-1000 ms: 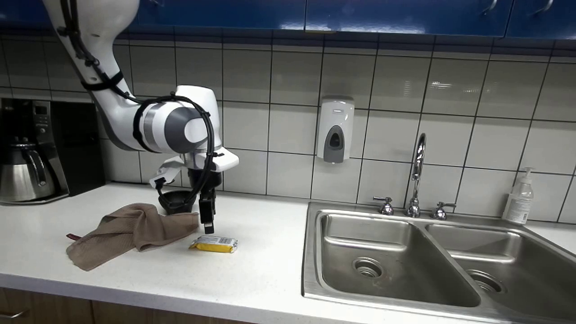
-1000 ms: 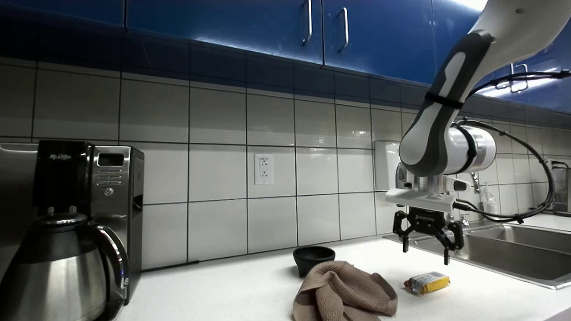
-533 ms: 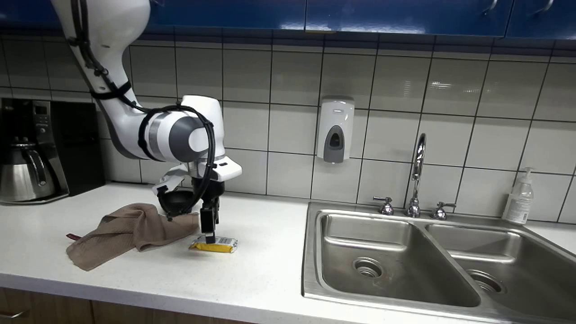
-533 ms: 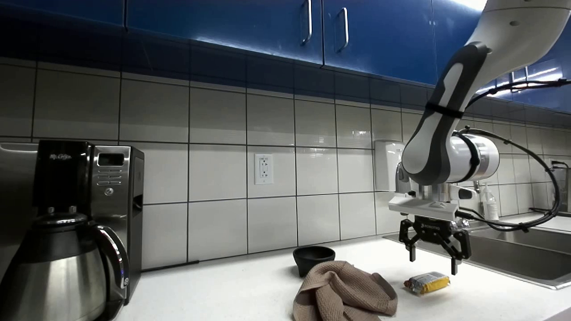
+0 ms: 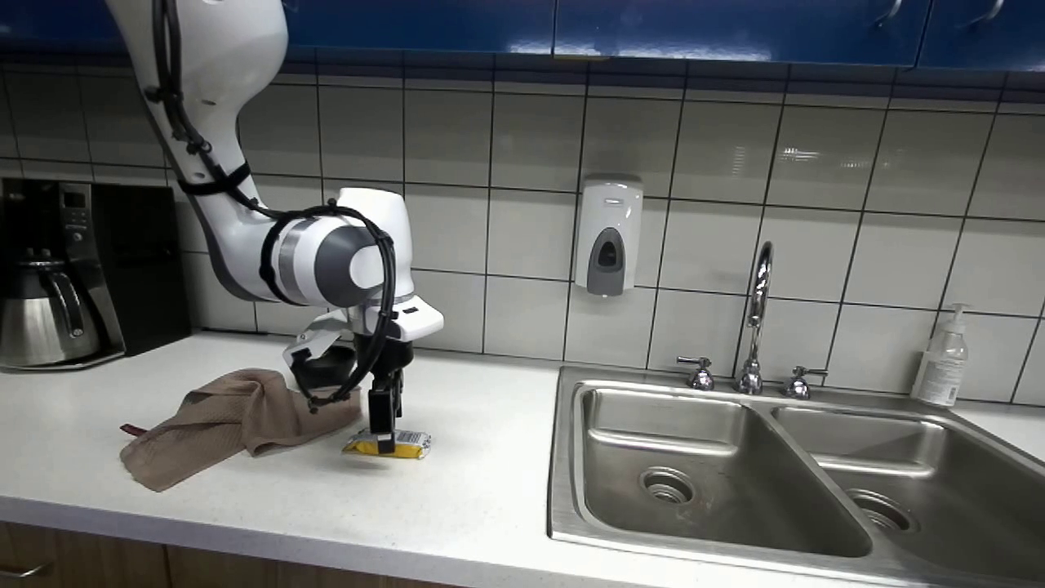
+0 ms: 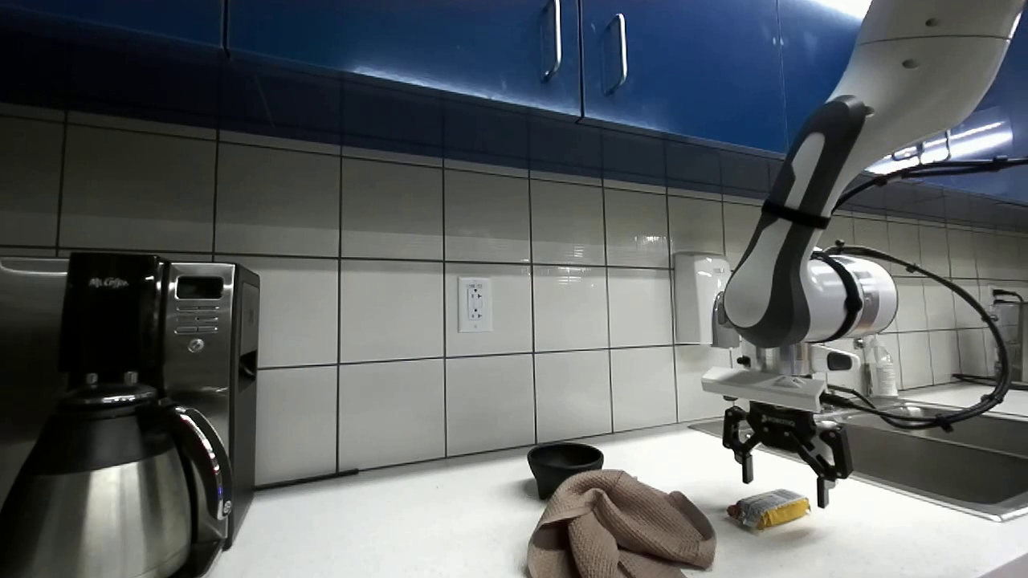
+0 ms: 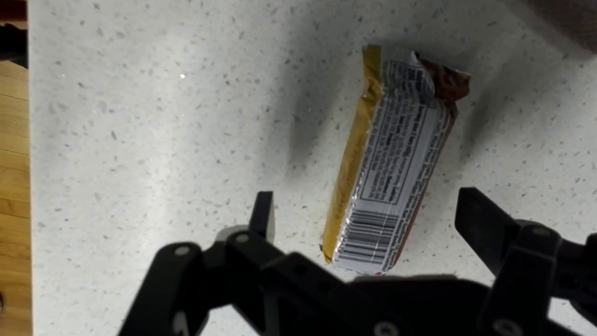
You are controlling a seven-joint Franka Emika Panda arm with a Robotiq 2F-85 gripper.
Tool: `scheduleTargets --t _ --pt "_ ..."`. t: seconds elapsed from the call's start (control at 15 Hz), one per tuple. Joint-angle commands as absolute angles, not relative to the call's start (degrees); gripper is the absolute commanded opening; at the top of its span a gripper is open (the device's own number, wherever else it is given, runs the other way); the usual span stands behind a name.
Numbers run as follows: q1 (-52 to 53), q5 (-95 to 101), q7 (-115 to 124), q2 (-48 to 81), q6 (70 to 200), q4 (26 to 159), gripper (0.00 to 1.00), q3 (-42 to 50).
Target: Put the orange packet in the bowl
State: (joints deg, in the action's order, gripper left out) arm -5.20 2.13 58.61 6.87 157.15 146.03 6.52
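Observation:
The packet, a yellow-orange and silver wrapper with a barcode, lies flat on the white counter in both exterior views. In the wrist view the packet lies slanted, its barcode end between my fingers. My gripper is open and low over the packet. Its two fingers stand apart on either side in the wrist view, touching nothing visible. The black bowl stands upright near the tiled wall, behind the towel. In an exterior view the bowl is partly hidden by the wrist and cables.
A crumpled brown towel lies beside the packet, in front of the bowl. A coffee maker stands at the counter's far end. A double steel sink with a faucet is on the packet's other side. The counter's front edge is close.
My open gripper has moved down to the packet, and slightly toward the sink side. The packet, bowl and towel have not moved.

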Motion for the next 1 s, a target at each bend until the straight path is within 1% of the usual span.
scheduleTargets --t 0.0,0.2,0.27,0.33,0.4,0.47,0.6,0.67,0.73,0.8,0.87,0.93 --pt "-3.36 2.95 60.79 9.06 157.81 144.40 1.00 8.01" --pt "-2.51 2.74 60.70 10.16 157.86 143.76 1.00 8.61" --pt "-2.26 2.72 60.62 10.48 157.85 143.54 0.93 8.77" --pt "-2.12 2.42 60.29 10.80 157.87 143.34 0.72 8.81" --pt "-1.92 2.31 60.27 11.02 157.95 143.20 0.68 8.96" --pt "-1.67 2.31 60.29 11.22 158.08 143.09 0.68 9.15" --pt "-1.37 2.12 60.18 11.59 158.06 142.75 0.54 9.33" --pt "-1.17 2.29 60.27 11.78 158.08 142.60 0.44 9.47" --pt "-1.05 2.23 60.21 11.91 158.13 142.49 0.38 9.56" --pt "-0.93 2.18 60.16 12.05 158.12 142.32 0.29 9.68" --pt "-0.81 2.19 60.13 12.15 158.13 142.23 0.22 9.82" --pt "-0.71 2.13 60.07 12.13 158.14 142.17 0.18 9.90"
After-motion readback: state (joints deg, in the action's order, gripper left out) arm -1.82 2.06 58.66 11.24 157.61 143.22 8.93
